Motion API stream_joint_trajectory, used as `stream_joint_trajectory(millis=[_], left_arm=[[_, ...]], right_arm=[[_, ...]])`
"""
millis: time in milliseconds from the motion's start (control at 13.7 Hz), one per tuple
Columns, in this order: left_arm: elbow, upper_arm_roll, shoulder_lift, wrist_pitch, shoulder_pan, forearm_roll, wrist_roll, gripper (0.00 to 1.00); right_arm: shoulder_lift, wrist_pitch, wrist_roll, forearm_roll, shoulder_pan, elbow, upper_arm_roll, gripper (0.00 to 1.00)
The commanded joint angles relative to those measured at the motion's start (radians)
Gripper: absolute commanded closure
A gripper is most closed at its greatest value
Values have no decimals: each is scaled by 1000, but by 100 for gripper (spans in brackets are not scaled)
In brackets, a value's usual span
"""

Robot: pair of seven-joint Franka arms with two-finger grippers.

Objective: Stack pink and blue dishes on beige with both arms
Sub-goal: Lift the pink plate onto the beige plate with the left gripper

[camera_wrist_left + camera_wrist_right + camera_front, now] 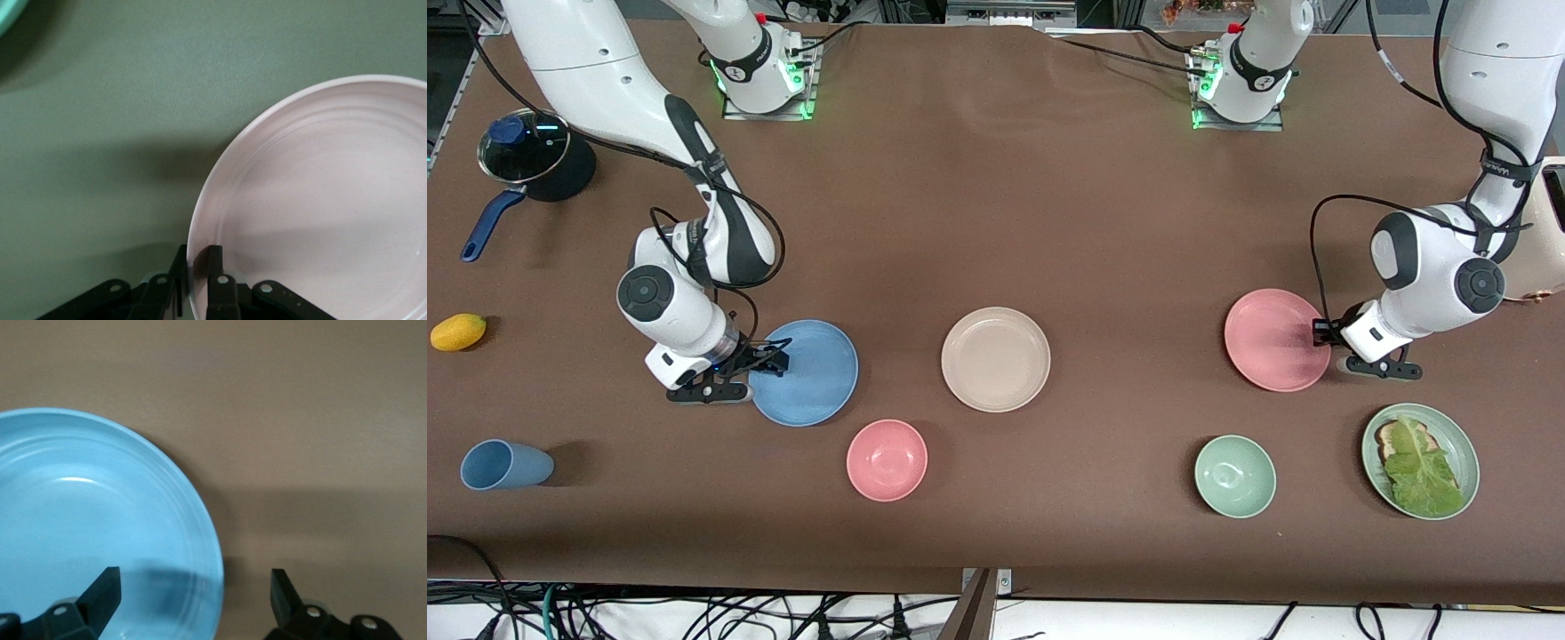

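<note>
While the right hand [769,360] straddles the blue plate [805,373]'s rim, fingers spread, the left hand [1320,336] has its fingers pinched shut on the pink plate [1272,340]'s rim. Both plates sit on the desk [996,222] flanking the beige plate [996,358] between them, so each carry runs inward.

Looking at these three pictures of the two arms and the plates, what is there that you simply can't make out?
- Front view: whether the pink plate is lifted or resting on the table.
- Front view: the pot contents, under its dark lid.
- Left wrist view: most of the left end effector, cut off by the edge; it is shut on the pink plate's rim.
- Right wrist view: part of the blue plate, cut off by the edge; the right end effector straddles its rim, open.
</note>
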Motion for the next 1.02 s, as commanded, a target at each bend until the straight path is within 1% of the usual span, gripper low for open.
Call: stream_joint_trajectory(millis=[0, 73, 219, 365, 510, 583, 656, 729, 802, 948], left_arm=[[13, -19, -22, -22, -8, 16, 12, 100], [30, -39, -39, -83, -8, 8, 3, 100], [105, -84, -71, -239, -8, 7, -53, 100], [197, -148, -72, -374, -8, 5, -148, 100], [291, -216, -71, -492, -10, 4, -256, 100], [332, -243, -71, -538, -17, 2, -306, 100], [369, -271, -69, -574, -29, -1, -363, 100], [401, -303, -60, -582, -43, -24, -423, 100], [429, -318, -48, -582, -75, -50, -486, 100], [498, -319, 5, -579, -173, -76, -608, 100]], right_arm=[[-3, 25, -35, 11, -11, -15, 16, 1], [-3, 25, -40, 13, -14, -15, 16, 2], [-8, 19, -42, 13, -16, -16, 16, 8], [-17, 11, -49, 13, -17, -22, 14, 16], [-40, -33, -46, 13, -16, -18, 18, 23], [-52, -51, -46, 13, -16, -13, 21, 23], [-68, -65, -46, 13, -16, -13, 24, 27], [-74, -85, -46, 13, -16, -15, 25, 30], [-83, -94, -46, 13, -16, -18, 25, 34], [-74, -91, -46, 14, -17, -19, 24, 39]])
